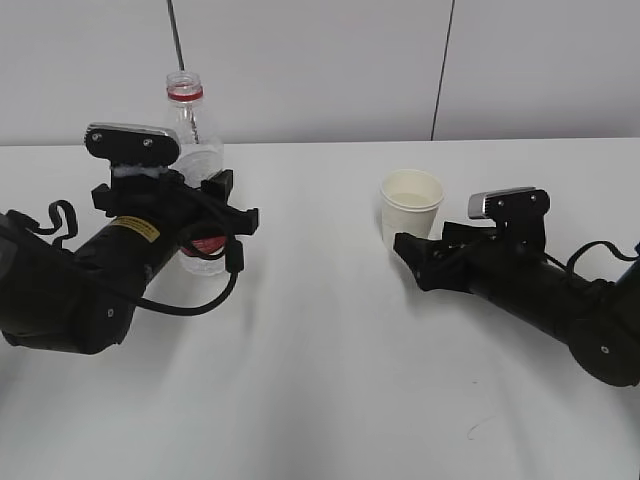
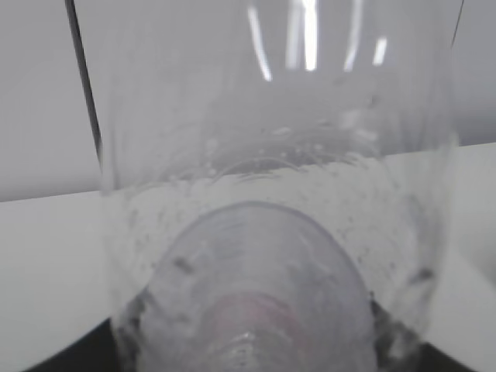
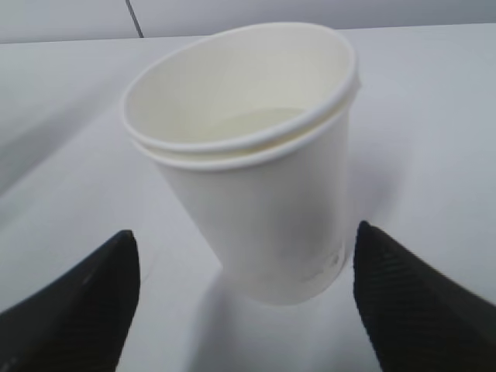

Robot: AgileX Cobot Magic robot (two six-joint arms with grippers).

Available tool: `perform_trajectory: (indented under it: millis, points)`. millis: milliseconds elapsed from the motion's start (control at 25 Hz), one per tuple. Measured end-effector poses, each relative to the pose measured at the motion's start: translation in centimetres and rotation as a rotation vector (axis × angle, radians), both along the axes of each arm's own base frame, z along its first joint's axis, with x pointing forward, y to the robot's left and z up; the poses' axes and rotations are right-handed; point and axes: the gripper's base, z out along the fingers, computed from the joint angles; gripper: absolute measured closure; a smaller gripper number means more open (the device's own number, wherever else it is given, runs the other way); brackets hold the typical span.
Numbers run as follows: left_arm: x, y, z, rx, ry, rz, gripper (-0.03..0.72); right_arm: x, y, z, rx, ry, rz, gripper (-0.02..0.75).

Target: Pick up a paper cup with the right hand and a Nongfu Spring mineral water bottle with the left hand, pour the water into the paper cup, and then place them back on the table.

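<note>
I see water (image 3: pixel 256 120) in the cream paper cup (image 1: pixel 411 208), upright on the table (image 1: pixel 330 380); my right gripper (image 1: pixel 412 262) sits open beside it. My left gripper (image 1: pixel 195 200) clamps the uncapped Nongfu Spring bottle (image 1: pixel 193 125), still part-filled.

Cream-white paper cup (image 1: pixel 411 205), clear bottle (image 1: pixel 194 130) with red neck ring and red label, black arms, yellow sticker (image 1: pixel 137 229) at 9 o'clock, white table (image 1: pixel 330 380)
</note>
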Motion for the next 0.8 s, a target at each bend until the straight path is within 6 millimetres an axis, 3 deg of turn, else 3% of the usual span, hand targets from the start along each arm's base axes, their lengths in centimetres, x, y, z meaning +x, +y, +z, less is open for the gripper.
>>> perform_trajectory:
  millis: [480, 800]
  points:
    - [2.0, 0.8, -2.1, -0.014, -0.013, 0.041, 0.381, -3.3, -0.5, 2.9, -0.048, -0.063, 0.013, 0.150]
    - [2.2, 0.7, -2.1, -0.018, -0.023, 0.041, 0.360, -3.5, -0.6, 3.6, -0.052, -0.082, 0.009, 0.153]
